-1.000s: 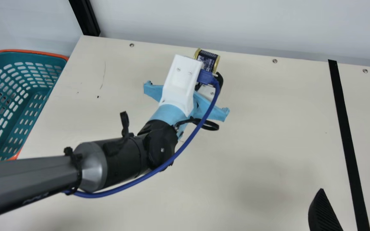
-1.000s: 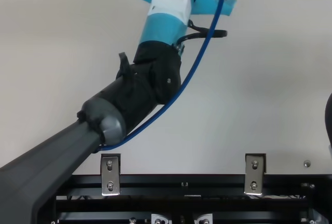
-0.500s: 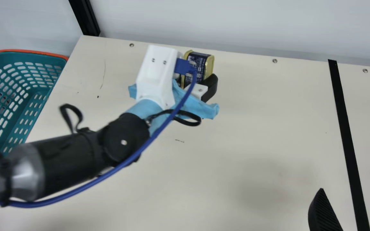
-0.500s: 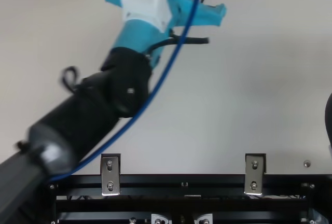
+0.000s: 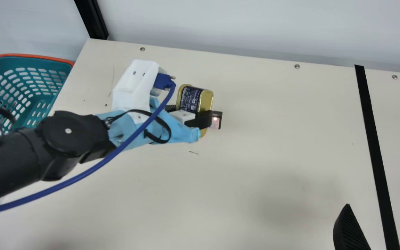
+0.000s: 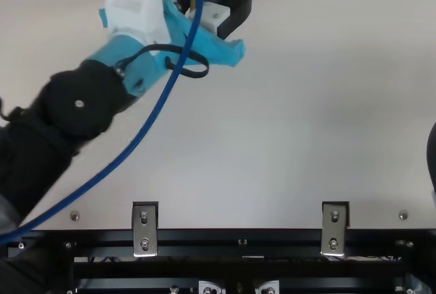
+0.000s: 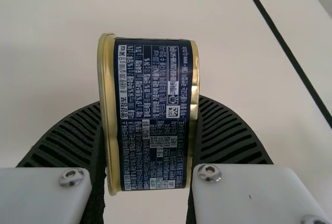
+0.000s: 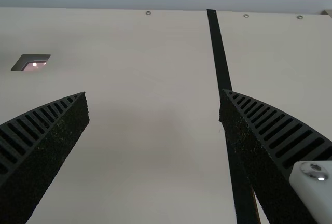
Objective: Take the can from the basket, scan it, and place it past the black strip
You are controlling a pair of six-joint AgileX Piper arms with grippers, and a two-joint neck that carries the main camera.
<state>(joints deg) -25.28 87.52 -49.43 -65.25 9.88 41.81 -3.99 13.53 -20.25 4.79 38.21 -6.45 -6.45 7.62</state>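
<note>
My left gripper (image 5: 190, 116) is shut on the can (image 5: 194, 100), a gold-rimmed tin with a dark blue label, close to a small dark-framed window lit pink (image 5: 216, 122). In the left wrist view the can (image 7: 155, 115) stands between the ribbed fingers of my left gripper (image 7: 149, 130), its printed side facing the camera. Low at the right of the main view, my right gripper (image 5: 382, 216) is open. The right wrist view has my right gripper (image 8: 154, 93) with nothing between its fingers, near the black strip (image 8: 219, 53).
A teal basket with an orange rim (image 5: 30, 55) stands off the table's left edge. The black strip (image 5: 372, 132) crosses the table at the right. A blue cable (image 5: 92, 168) loops along my left arm. A wall runs behind the table.
My left arm has drawn left and turned, bringing the can left and nearer the table's front; the pink-lit window now shows beside it. My right gripper has kept still.
</note>
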